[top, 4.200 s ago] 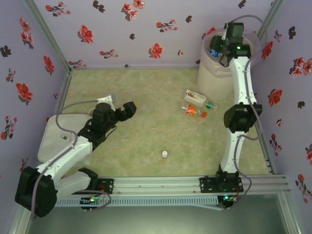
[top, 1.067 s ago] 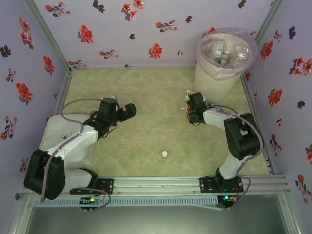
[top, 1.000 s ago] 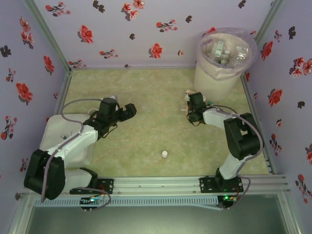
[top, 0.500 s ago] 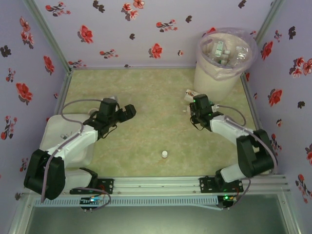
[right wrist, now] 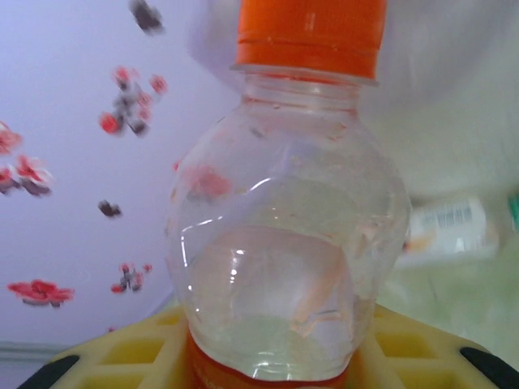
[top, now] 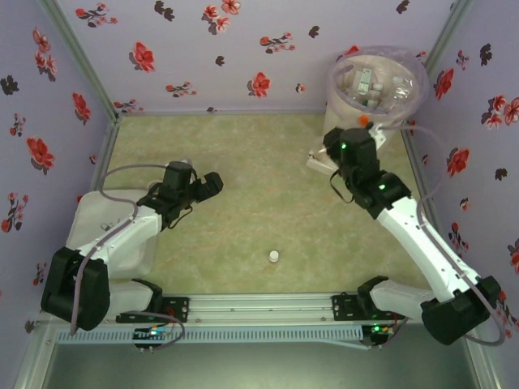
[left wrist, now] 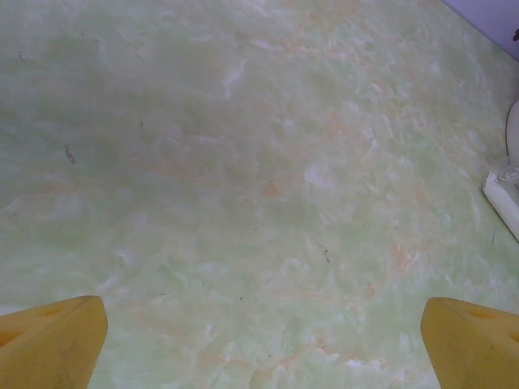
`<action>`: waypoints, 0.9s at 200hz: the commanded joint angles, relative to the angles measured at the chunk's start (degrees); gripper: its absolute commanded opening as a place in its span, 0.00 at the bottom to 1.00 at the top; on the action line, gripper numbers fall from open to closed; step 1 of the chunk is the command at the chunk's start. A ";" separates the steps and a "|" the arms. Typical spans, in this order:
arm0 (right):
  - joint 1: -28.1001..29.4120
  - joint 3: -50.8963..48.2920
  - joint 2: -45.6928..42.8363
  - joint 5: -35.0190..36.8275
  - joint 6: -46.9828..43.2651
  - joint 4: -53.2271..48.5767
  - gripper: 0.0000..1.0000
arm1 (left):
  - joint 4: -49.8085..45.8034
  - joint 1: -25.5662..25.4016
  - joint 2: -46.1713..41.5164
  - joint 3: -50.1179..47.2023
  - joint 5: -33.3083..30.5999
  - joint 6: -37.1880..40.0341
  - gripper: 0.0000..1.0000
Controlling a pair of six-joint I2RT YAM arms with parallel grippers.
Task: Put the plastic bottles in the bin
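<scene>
Now your right gripper clamps the clear orange-capped bottle, cap pointing at the bin just above, upper right.

Lilac walls with red flowers; green marbled tabletop.

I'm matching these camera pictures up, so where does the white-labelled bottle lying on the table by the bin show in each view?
Top external: the white-labelled bottle lies at the foot of the bin, on its left.
Left wrist: at the right edge, mid-height.
Right wrist: right of centre, behind the held orange-capped bottle; probably the same bottle.
Shared landmark: the pale bin wall beside it.
</scene>
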 commanded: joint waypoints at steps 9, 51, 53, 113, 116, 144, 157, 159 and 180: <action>-10.87 13.27 5.02 -2.20 -16.92 -1.28 0.13 | -1.98 0.46 -0.93 2.15 -0.97 0.12 1.00; -22.40 40.90 25.75 -9.64 -30.24 -11.55 0.14 | -1.24 0.47 -3.37 0.46 0.37 -1.56 1.00; -22.67 42.27 26.86 -9.60 -30.77 -12.03 0.14 | -1.21 0.41 -3.64 0.28 0.33 -1.61 1.00; -27.30 74.38 53.81 -10.66 -37.38 -23.82 0.13 | -13.83 0.48 -8.34 4.23 -4.54 6.20 1.00; -27.43 75.07 54.62 -10.84 -37.34 -23.93 0.13 | -14.03 0.55 -8.60 4.31 -4.67 6.35 1.00; -29.24 78.31 60.14 -14.14 -36.04 -26.18 0.10 | -14.79 0.59 -10.21 4.45 -5.13 7.86 1.00; -29.46 77.31 60.65 -13.92 -36.10 -26.83 0.17 | -15.89 0.66 -10.51 5.22 -5.40 8.81 1.00; -29.46 77.04 60.65 -13.94 -36.10 -26.79 0.19 | -16.05 0.70 -10.52 5.34 -5.42 8.96 1.00; -29.47 75.05 60.39 -14.04 -35.69 -26.55 0.36 | -17.01 0.90 -10.73 6.08 -5.51 10.33 1.00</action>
